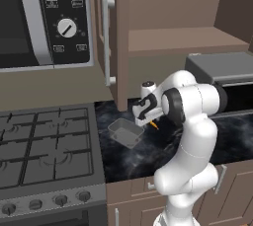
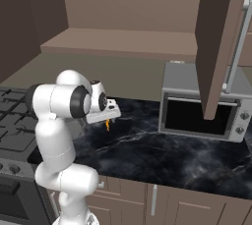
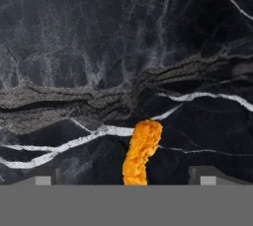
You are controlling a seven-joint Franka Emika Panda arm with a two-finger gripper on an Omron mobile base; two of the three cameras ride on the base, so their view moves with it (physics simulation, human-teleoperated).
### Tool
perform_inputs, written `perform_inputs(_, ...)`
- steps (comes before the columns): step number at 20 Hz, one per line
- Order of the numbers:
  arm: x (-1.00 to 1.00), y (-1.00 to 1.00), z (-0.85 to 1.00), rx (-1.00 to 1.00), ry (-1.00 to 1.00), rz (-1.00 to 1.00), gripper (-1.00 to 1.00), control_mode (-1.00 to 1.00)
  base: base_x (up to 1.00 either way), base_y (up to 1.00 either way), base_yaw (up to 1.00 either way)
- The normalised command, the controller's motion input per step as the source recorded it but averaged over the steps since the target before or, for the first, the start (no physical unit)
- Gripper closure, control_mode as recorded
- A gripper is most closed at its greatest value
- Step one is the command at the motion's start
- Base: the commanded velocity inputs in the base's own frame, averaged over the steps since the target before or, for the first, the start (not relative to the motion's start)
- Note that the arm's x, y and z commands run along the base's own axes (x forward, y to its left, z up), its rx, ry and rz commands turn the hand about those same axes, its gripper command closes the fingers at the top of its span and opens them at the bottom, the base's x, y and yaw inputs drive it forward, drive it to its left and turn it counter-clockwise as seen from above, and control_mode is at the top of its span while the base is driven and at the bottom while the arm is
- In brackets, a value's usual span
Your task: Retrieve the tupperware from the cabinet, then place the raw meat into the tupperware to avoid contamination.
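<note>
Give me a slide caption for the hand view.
Open tool poised over the orange raw meat lying on the black marble counter.

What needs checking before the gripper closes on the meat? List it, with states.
1. Tub out of the cabinet, on the counter: ok.
2. Gripper open: ok.
3. Meat between the fingertips: ok.
4. Meat lying free on the counter, not in the tub: ok.
5. Gripper low enough to pinch: cannot tell.
6. Tub upright and empty: ok.
</note>
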Motion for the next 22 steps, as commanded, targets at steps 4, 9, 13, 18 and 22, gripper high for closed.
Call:
perform_inputs(4, 0.09, -0.24, -0.30, 0.04, 0.04, 0.00, -1.00, -1.00, 0.00, 0.00, 0.00)
perform_inputs(9, 0.06, -0.22, -0.31, 0.03, 0.01, 0.00, -1.00, -1.00, 0.00, 0.00, 0.00)
perform_inputs(13, 0.01, -0.23, -0.35, 0.03, 0.00, 0.00, -1.00, -1.00, 0.00, 0.00, 0.00)
perform_inputs(18, 0.00, -0.23, -0.35, 0.04, 0.00, 0.00, -1.00, -1.00, 0.00, 0.00, 0.00)
perform_inputs(22, 0.00, -0.12, -0.28, 0.03, 0.00, 0.00, -1.00, -1.00, 0.00, 0.00, 0.00)
